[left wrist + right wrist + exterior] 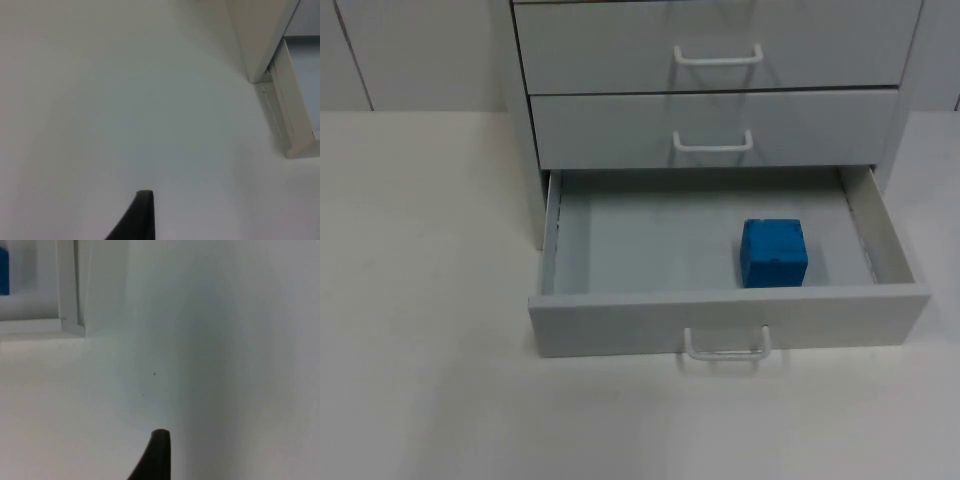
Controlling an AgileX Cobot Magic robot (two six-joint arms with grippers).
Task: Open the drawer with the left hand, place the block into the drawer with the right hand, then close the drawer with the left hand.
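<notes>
Blue block point(773, 254) sits inside the open bottom drawer point(730, 322), near its front right corner. Placing done; closing remains. Left tool point(142, 215) over the table point(420, 300) left of the drawer, right tool point(157, 455) right of it; finger state cannot be told. Next: left tool pushes the drawer handle point(726, 347).

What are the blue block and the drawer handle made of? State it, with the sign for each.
Blue cube-shaped block: looks like matte foam or plastic; flat, even colour with no shine, and a faint seam across its front. White loop handle of the open bottom drawer: probably glossy plastic or coated metal; thin, smooth, slightly translucent-looking. Neither can be settled by look alone.
</notes>
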